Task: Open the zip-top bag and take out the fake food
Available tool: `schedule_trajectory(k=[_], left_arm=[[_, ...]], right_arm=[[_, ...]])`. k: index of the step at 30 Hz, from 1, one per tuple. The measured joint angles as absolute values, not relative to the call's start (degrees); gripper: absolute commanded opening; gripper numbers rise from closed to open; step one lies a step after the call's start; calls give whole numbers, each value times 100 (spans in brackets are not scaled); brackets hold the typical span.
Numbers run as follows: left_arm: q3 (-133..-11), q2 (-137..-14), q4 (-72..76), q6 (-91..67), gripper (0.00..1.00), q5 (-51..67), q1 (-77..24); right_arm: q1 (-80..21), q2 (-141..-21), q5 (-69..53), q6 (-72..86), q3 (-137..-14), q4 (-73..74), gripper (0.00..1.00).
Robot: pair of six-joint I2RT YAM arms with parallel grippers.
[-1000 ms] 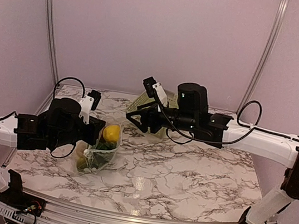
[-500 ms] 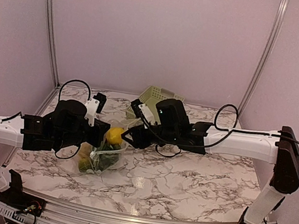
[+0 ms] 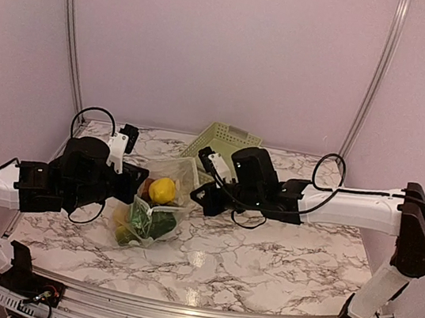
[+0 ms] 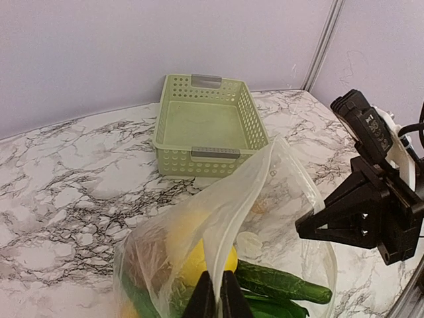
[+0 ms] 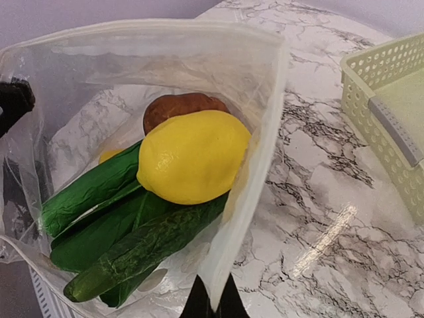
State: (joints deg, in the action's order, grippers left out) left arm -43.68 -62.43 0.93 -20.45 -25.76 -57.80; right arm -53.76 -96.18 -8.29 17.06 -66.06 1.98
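Now both grippers pinch the bag mouth

Seen from above, the right gripper (image 3: 200, 197) has swung away from the pale green slotted plastic basket (image 3: 227, 139) and closed on one lip of the clear, crinkly zip-top bag (image 3: 159, 208). The bag lies on the marble-patterned table (image 3: 278, 257) just in front of the basket, toward the left arm. The left gripper (image 3: 138, 186) is clamped on the opposite lip. With two holds the mouth can probably be pulled wider; it already gapes, and the fake food (image 3: 162, 190) is all inside.

From the left wrist, that gripper's fingers are pressed together on a fold of film, and the bag rises between them and the basket. The right gripper's black body stands off the basket's right side, at the far lip.

From the right wrist, closed fingers nip the bag's near edge. Inside lie a yellow plastic lemon (image 5: 192, 156), a small brown piece (image 5: 182, 106) behind it, and long green pods (image 5: 146, 248) beneath. The basket sits just beside the bag. Nothing blocks the mouth, but both grippers are occupied, so neither is free to reach the food.
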Motion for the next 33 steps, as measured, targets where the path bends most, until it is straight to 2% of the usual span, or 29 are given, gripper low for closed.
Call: schedule_trajectory(k=[2, 5, 7, 12, 21, 24, 30, 33], left_arm=[[-4370, -6250, 51, -1999, 26, -2482, -5780], [-4464, -6375, -106, -1868, 29, -2283, -5780], [-4683, -6576, -259, -1787, 25, -2209, -5780], [-5389, -7126, -659, -1732, 0, -2272, -5780], [-5570, -7415, -952, -1887, 0, -2233, -5769], [-5531, -7500, -888, -1911, 0, -2025, -5769], [-5360, -7835, -574, -1955, 0, -1457, -5771], [-5306, -8040, -410, -1999, 0, -1190, -5776]], right_arm=[[-5387, -9616, -886, 1643, -6613, 174, 0], [-5443, -9620, -954, 1492, -6663, 180, 0], [-5483, -9623, -996, 1398, -6731, 183, 0], [-5575, -9623, -1035, 1208, -6840, 178, 0], [-5481, -9343, -952, 1138, -6337, 137, 2], [-5437, -9113, -926, 1037, -5918, 152, 8], [-5433, -8567, -1026, 626, -5166, 165, 31], [-5463, -8318, -1059, 370, -5063, 152, 34]])
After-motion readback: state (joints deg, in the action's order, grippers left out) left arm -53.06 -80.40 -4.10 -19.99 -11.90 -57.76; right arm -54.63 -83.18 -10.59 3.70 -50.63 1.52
